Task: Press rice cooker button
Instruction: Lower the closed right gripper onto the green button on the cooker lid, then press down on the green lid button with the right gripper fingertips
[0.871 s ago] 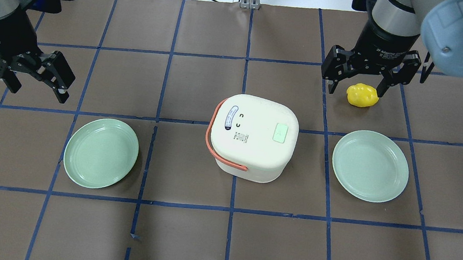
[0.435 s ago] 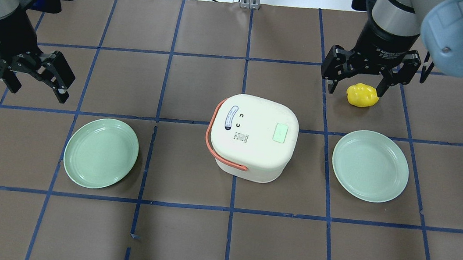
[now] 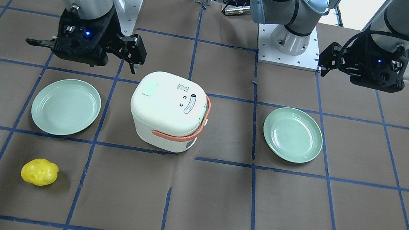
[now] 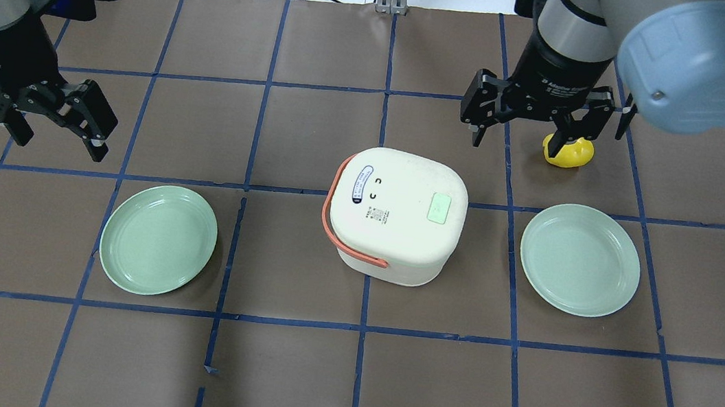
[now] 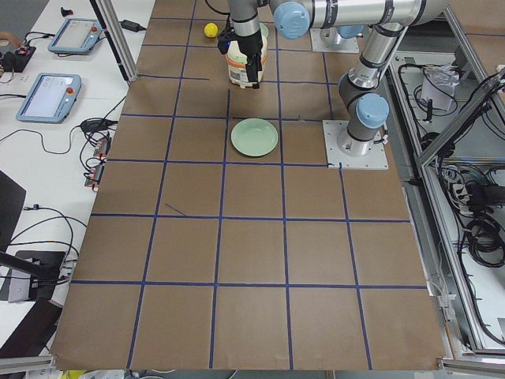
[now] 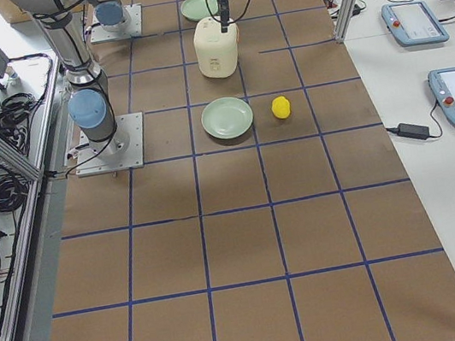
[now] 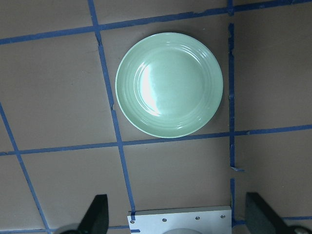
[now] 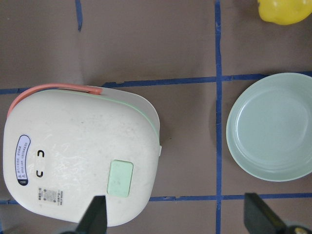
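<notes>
1. Two claws are both spread wide and empty. The left gripper (image 4: 60,132) hangs at the table's left, near a green plate (image 4: 158,239).
2. The rice cooker (image 4: 388,220) sits mid-table, lid shut. The mint patch (image 4: 439,208) on the lid's right side looks like its button.
3. The right gripper (image 4: 517,139) hovers just beyond the cooker's right. It would best close its fingers, centre over the patch, then press straight down gently.
</notes>
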You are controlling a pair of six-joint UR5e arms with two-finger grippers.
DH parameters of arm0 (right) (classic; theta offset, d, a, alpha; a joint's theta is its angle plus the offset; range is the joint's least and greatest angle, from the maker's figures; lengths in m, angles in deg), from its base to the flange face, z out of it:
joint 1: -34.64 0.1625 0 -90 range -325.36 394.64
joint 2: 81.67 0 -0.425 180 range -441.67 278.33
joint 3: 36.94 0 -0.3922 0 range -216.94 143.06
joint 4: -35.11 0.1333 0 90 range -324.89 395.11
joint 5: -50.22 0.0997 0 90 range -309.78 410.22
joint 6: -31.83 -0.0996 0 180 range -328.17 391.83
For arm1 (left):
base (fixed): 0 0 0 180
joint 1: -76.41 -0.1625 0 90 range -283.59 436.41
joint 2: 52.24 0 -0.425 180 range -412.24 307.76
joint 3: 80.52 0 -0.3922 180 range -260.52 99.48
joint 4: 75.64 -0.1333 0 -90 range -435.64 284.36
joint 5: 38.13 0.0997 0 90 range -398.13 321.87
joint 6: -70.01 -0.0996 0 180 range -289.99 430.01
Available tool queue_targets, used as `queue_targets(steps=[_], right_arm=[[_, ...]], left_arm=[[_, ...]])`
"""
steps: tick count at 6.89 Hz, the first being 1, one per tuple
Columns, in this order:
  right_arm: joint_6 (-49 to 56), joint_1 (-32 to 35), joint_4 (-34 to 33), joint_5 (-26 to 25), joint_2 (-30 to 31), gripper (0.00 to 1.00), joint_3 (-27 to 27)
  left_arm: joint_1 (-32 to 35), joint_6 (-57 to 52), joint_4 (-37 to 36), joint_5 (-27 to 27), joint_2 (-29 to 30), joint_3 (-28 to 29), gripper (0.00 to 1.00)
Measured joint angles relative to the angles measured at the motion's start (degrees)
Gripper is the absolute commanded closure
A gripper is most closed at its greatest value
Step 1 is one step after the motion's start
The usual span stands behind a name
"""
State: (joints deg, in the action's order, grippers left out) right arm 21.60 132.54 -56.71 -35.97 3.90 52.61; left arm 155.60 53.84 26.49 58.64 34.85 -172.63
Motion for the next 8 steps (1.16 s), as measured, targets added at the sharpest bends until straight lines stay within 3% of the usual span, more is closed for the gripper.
queue_targets(steps=[1,2,3,4,6,8], right_arm=[[-1.45,1.2,-3.61,0.22,0.01,0.06,2.52],[-3.04,2.01,-8.43,0.26,0.02,0.42,5.59],[-3.99,2.72,-11.76,0.25,0.06,0.68,7.67],[-4.67,3.56,-12.83,0.25,0.16,0.81,8.74],[-6.72,6.22,-12.13,0.49,0.3,0.92,9.34],[-7.23,7.1,-11.78,0.63,-0.1,0.92,9.43]], left_arm=[[0.0,0.0,0.0,0.0,0.0,0.0,0.0],[0.0,0.0,0.0,0.0,0.0,-0.02,0.0],[0.0,0.0,0.0,0.0,0.0,-0.04,0.0],[0.0,0.0,0.0,0.0,0.0,-0.03,0.0],[0.0,0.0,0.0,0.0,0.0,0.0,0.0],[0.0,0.0,0.0,0.0,0.0,0.0,0.0]])
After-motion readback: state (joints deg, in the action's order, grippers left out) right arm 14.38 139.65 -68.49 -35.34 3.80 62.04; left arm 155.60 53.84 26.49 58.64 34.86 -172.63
